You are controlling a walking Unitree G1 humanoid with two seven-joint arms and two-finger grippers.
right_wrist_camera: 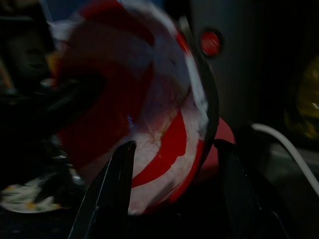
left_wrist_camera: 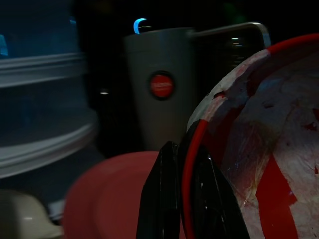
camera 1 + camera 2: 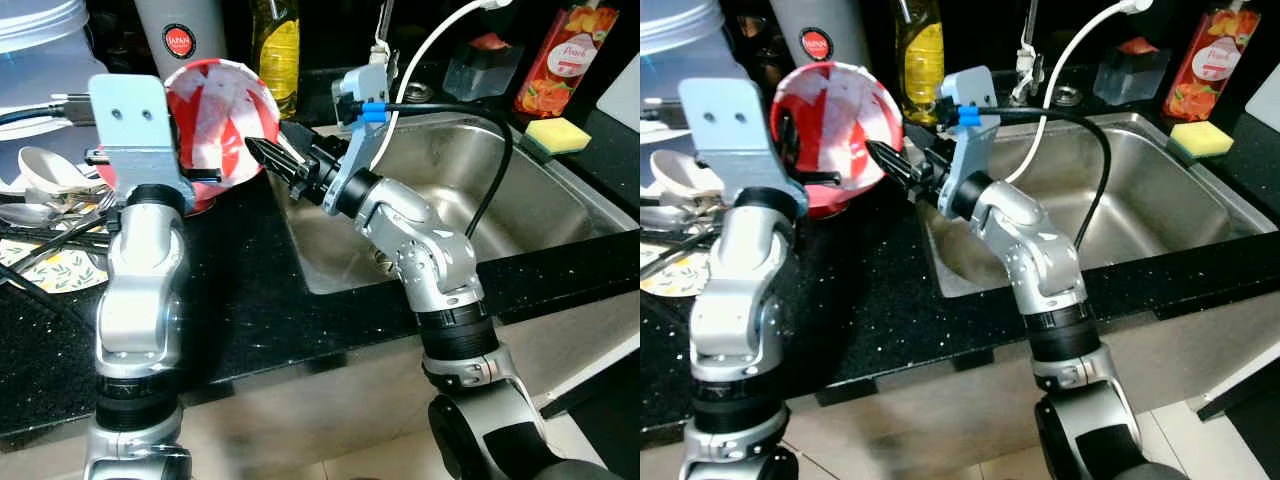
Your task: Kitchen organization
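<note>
A red and white bowl (image 3: 220, 115) stands tilted on edge above the black counter, its inside facing me. My left gripper (image 2: 189, 164) is shut on the bowl's rim, with one finger (image 2: 162, 199) outside the bowl and one inside. Below the bowl lies a red plate (image 2: 114, 194). My right gripper (image 1: 174, 144) reaches in from the sink side. It is open, its tips (image 3: 257, 149) just at the bowl's right rim, with the bowl's edge (image 1: 199, 104) ahead between the fingers.
A steel sink (image 3: 480, 190) lies right of the bowl, with a yellow sponge (image 3: 557, 133) at its far corner. Behind the bowl stand a grey flask (image 3: 185, 35) and an oil bottle (image 3: 278, 50). White dishes and cutlery (image 3: 50, 175) crowd the left counter.
</note>
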